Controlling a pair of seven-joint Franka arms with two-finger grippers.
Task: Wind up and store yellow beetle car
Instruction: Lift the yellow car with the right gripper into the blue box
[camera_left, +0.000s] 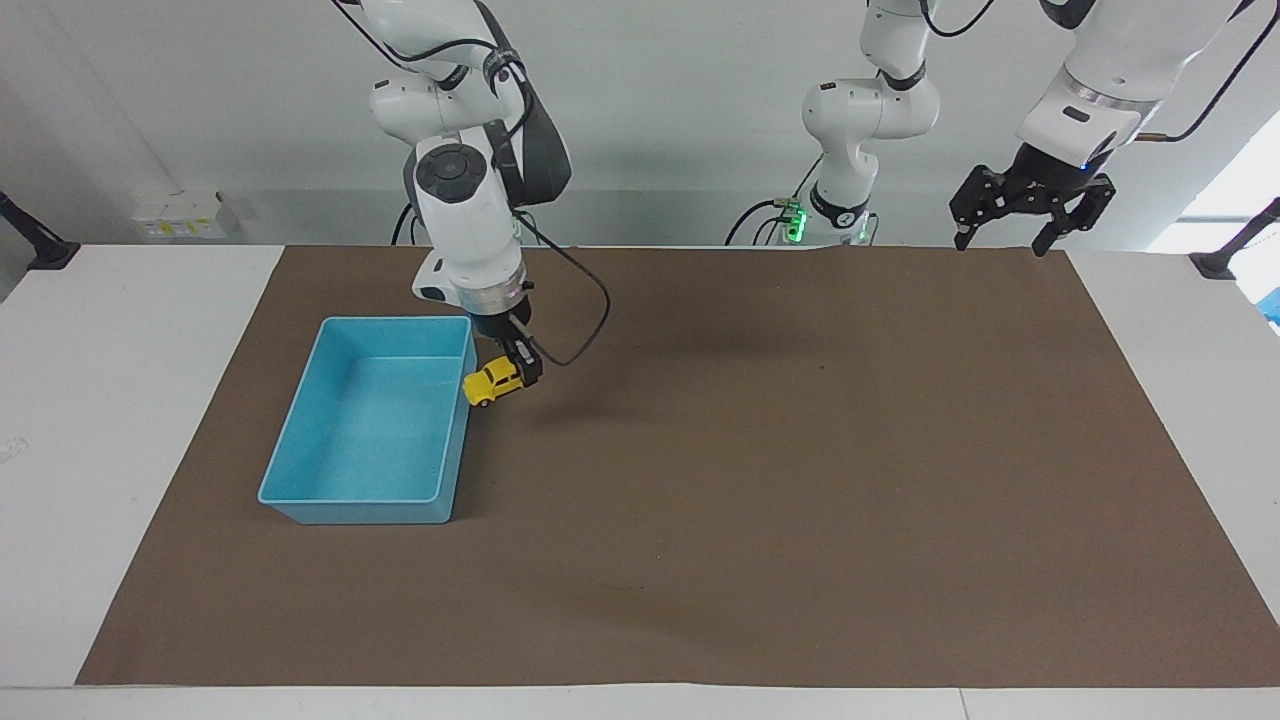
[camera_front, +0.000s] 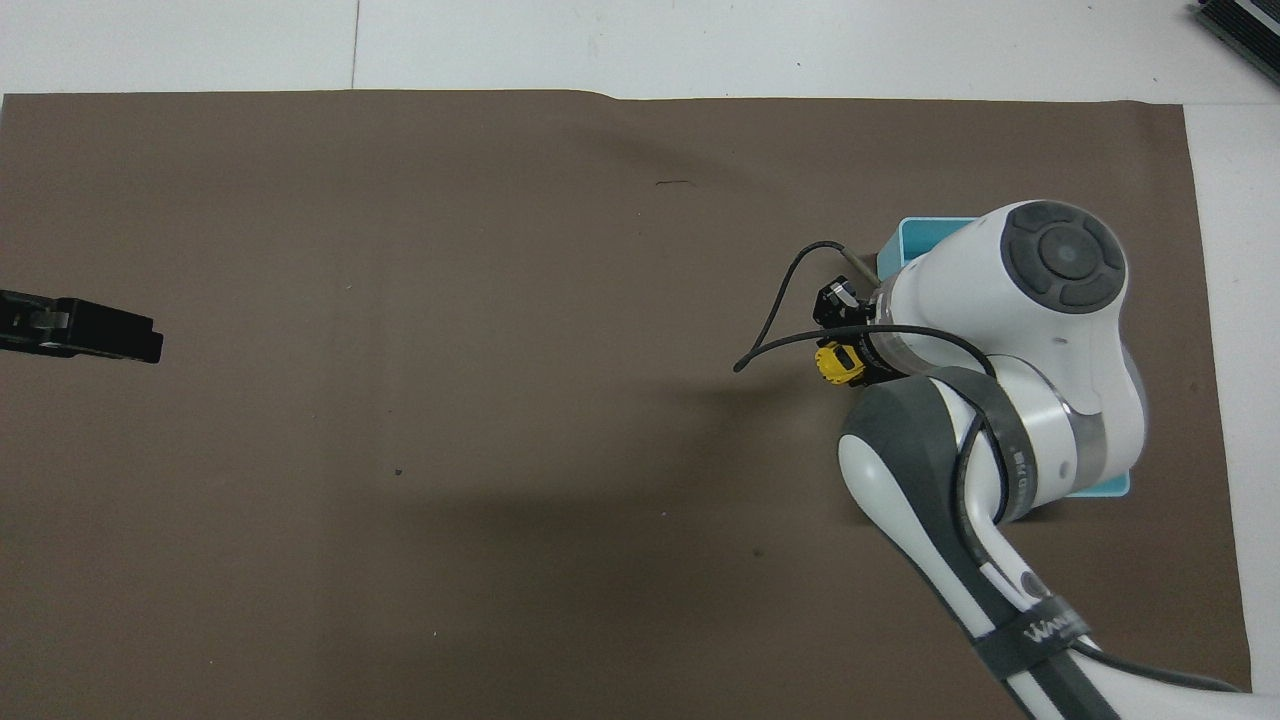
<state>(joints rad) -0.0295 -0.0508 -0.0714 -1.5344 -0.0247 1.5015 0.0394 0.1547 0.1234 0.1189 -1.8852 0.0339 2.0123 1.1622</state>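
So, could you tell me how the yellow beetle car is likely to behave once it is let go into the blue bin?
Held tilted by one end in the right gripper, the yellow beetle car looks stiff and probably light. Its wheels suggest it may roll on the blue bin floor.
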